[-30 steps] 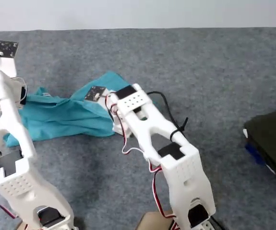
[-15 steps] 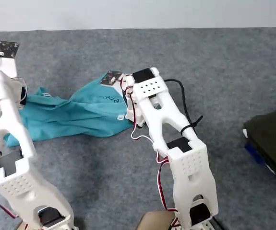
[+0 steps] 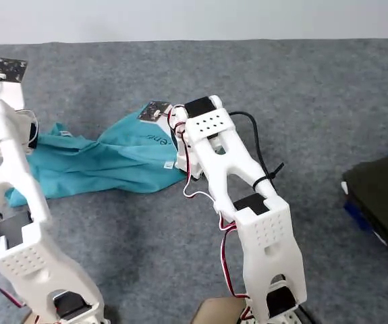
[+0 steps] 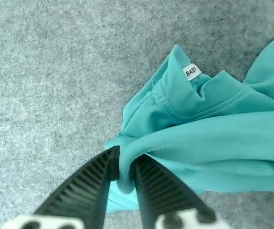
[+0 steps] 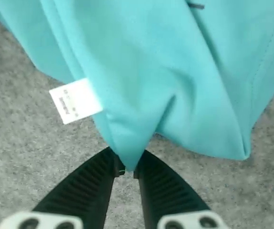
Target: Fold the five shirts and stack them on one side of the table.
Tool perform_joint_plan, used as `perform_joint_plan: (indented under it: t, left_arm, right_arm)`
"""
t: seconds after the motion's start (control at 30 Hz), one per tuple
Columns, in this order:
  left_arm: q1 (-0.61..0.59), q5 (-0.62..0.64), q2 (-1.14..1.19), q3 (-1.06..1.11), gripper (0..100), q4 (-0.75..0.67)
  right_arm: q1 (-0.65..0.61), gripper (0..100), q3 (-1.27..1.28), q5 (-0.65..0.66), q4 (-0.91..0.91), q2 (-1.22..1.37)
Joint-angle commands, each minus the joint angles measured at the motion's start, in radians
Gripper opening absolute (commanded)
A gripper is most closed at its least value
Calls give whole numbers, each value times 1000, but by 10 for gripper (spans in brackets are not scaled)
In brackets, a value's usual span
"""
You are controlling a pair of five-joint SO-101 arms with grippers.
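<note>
- Teal shirt (image 3: 106, 162) lies bunched left of centre in the high view, on the grey table (image 3: 301, 101); it looks light, soft and limp, so I expect it to sag wherever it is unsupported.
- Nearer me, at the right edge of the frame, a dark folded stack (image 3: 382, 196) sits well apart from it.
- Next, the left gripper (image 4: 124, 164) is nipped narrow on a fold at the shirt's edge; the right gripper (image 5: 127, 168) pinches a hem fold beside a white tag (image 5: 76, 107).
- Farthest, the collar with its neck label (image 4: 192, 72); I judge seams and corners the firmest holds.
</note>
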Motion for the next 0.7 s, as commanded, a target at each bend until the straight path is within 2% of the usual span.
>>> perform_joint_plan:
  t: [0.0,0.47,0.67]
  left_arm:
    - [9,-6,-20,-12,6,8]
    - [8,-6,-17,-8,6,8]
    - [5,-9,-11,-8,6,8]
  right_arm:
    - [-15,113,-51,2,-19,-36]
    - [-30,118,-52,0,-113,51]
    - [-44,154,-52,-75,-101,13]
